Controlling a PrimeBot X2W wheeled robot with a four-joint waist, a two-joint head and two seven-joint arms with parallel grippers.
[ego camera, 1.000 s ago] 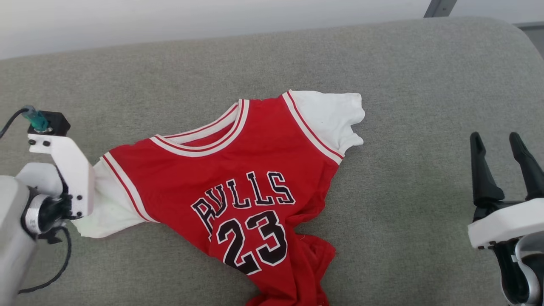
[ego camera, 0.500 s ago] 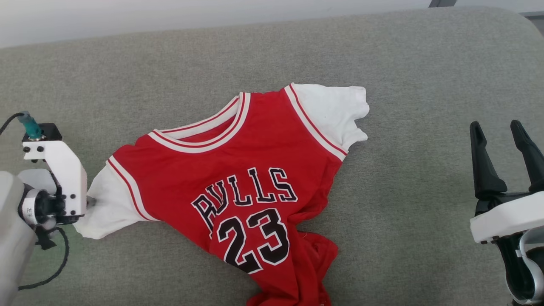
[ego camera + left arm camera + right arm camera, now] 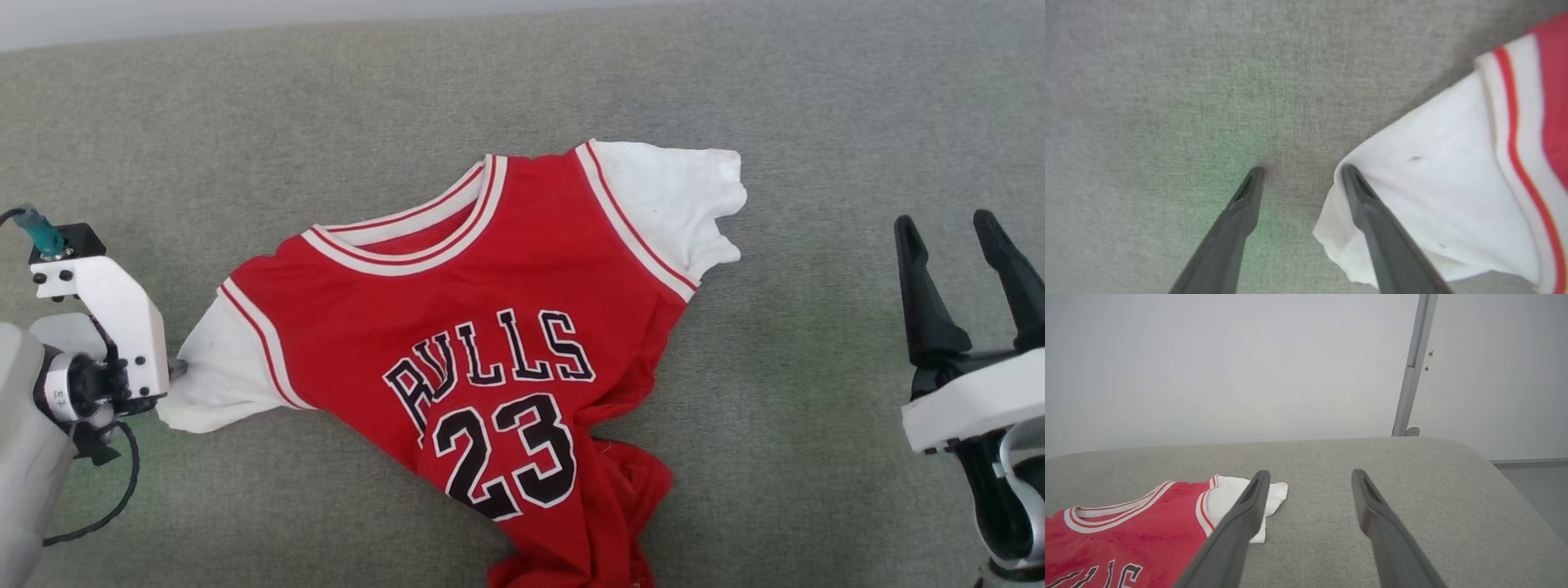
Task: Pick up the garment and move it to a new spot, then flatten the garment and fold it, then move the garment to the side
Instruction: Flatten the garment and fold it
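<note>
The garment (image 3: 490, 327), a red jersey with white short sleeves and black lettering, lies face up and rumpled on the grey cushion, its hem bunched at the near edge. My left gripper (image 3: 1300, 171) is open and points down at the cushion beside the garment's left sleeve (image 3: 1433, 196). One finger (image 3: 1372, 204) rests against that sleeve's edge, with bare cushion between the two. In the head view its white wrist housing (image 3: 114, 327) covers the fingers. My right gripper (image 3: 945, 224) hangs open and empty, well to the right of the garment's right sleeve (image 3: 1224, 498).
The grey upholstered cushion (image 3: 245, 122) spreads wide around the garment. Its rounded right edge (image 3: 1502, 473) drops off beside my right gripper. A white wall (image 3: 1249, 355) and a grey upright pole (image 3: 1412, 375) stand behind it.
My left gripper has opened and let go of the left sleeve, which now lies flatter on the cushion. The head camera has tilted down. The right gripper has stayed open in place.
</note>
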